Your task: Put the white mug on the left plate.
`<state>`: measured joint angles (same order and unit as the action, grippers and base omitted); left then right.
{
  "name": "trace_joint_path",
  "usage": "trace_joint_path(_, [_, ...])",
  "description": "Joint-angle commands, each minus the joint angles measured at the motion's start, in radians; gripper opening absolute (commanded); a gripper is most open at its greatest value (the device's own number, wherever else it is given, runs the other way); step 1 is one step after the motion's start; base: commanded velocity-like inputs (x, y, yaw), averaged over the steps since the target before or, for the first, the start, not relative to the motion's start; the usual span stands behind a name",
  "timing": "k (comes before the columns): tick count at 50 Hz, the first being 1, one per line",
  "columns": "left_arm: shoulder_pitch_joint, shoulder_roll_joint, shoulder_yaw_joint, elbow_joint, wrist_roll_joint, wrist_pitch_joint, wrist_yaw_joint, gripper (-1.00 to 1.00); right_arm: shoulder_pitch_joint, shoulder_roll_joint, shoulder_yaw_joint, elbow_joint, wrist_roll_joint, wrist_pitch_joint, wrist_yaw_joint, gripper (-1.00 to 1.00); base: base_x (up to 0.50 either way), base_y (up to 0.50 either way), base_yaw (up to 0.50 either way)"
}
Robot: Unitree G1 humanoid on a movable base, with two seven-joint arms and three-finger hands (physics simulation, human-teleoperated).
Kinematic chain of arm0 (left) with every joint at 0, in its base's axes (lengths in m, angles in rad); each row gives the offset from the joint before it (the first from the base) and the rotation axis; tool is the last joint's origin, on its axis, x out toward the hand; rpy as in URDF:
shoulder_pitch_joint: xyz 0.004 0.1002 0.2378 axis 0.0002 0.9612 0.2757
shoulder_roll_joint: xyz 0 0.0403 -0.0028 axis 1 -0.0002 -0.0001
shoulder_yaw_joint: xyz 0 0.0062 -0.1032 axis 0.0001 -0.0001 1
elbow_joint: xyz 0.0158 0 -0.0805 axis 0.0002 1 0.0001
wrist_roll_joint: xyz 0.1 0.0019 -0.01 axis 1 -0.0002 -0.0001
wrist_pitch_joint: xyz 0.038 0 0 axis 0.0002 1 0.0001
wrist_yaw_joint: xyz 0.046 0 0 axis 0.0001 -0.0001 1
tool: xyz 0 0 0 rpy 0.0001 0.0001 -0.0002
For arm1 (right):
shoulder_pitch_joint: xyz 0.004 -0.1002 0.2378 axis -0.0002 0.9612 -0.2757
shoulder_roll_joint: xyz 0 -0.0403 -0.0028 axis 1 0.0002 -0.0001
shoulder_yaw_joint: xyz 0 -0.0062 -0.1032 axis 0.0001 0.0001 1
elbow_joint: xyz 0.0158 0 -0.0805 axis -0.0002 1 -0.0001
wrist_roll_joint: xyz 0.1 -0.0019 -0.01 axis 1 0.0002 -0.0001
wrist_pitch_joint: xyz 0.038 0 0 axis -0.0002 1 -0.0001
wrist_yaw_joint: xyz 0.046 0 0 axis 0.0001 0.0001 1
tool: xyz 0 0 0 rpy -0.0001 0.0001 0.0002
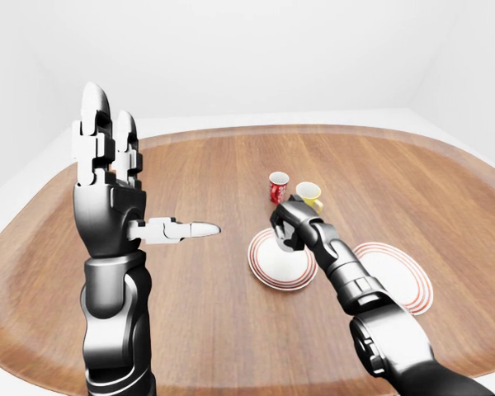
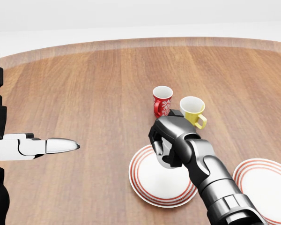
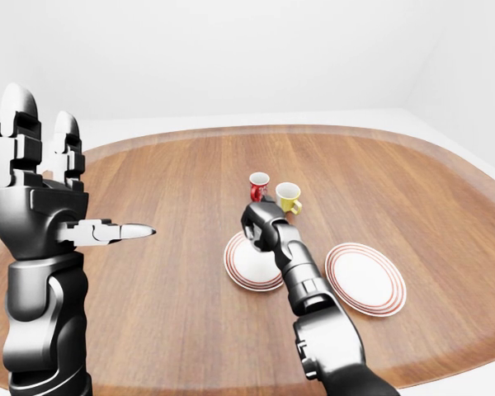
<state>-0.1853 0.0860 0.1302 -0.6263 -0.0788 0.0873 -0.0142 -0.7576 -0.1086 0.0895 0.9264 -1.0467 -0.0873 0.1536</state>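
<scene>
Over the left red-ringed white plate [image 2: 150, 185], I am holding the small white mug [image 2: 167, 161] inside my right hand [image 2: 167, 143], the dark fingers [image 2: 158, 146] curling round it so only a sliver of white is showing beneath them. I am keeping it low over the plate's far edge, apparently so it can settle upright. My left hand [image 1: 107, 194] is standing raised and spread, gripping nothing, well left. Farther off are standing a red patterned mug [image 2: 162, 101] and a yellow mug [image 2: 193, 111]; the right plate [image 2: 267, 187] is lying nearby.
</scene>
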Motion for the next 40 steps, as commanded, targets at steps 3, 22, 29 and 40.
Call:
trace_joint_path(3, [0.002, -0.002, -0.002, -0.001, 0.002, 0.0, 0.0, 1.0, -0.035, -0.005, 0.009, 0.114, 0.009, 0.0, -0.068, -1.0, 0.0, 0.0, 0.0])
trace_joint_path(22, [0.005, -0.004, -0.006, -0.003, 0.005, 0.0, 0.0, 1.0, -0.033, 0.002, 0.017, 0.174, 0.003, 0.0, -0.115, -1.0, 0.0, 0.0, 0.0])
trace_joint_path(29, [0.004, -0.003, -0.004, -0.003, 0.004, 0.0, -0.001, 1.0, -0.03, 0.006, 0.02, 0.167, -0.002, 0.0, -0.112, -1.0, 0.0, 0.0, 0.0])
trace_joint_path(40, [0.004, -0.004, -0.006, -0.002, 0.004, 0.0, -0.001, 1.0, -0.034, 0.003, 0.021, 0.163, -0.014, 0.0, -0.109, -1.0, 0.0, 0.0, 0.0])
